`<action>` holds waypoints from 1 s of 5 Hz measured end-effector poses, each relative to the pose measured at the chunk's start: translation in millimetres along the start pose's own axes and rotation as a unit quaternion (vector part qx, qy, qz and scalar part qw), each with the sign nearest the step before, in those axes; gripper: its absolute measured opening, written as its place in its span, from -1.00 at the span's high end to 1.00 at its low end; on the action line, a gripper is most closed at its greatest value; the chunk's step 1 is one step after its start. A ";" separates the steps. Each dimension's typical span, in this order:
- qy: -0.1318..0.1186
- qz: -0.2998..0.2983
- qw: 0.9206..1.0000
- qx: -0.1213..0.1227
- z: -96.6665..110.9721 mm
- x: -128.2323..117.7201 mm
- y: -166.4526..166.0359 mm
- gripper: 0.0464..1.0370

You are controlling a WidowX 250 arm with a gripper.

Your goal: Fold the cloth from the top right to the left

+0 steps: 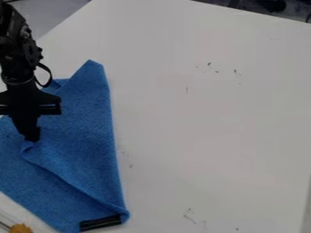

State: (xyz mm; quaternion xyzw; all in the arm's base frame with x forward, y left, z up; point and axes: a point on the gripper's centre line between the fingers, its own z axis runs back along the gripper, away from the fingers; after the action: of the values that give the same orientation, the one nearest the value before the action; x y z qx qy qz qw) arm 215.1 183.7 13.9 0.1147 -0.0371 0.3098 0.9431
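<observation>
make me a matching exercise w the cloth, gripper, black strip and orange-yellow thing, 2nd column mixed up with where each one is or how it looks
Column 1
1. cloth
2. gripper
3. black strip
4. orange-yellow thing

Column 2
A. at the cloth's lower end
B. in the bottom left corner of the view
C. blue, partly folded over itself
D. at the corner of the turned-over flap

Right pairs: 1-C, 2-D, 3-A, 4-B
</observation>
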 end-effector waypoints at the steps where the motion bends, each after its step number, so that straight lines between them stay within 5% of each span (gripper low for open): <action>1: 0.003 0.001 1.000 0.001 0.2 -1.0 -0.8 0.99; 2: 0.005 -0.015 1.000 0.013 9.6 -2.7 -7.6 0.99; 3: -0.023 -0.028 0.999 0.023 37.5 2.6 -19.0 0.99; 5: -0.045 -0.063 0.997 -0.006 62.3 -3.1 -64.4 0.99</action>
State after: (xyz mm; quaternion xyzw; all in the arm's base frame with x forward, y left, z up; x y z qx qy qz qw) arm 250.9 116.7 61.5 0.1248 -0.0736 0.2446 0.9587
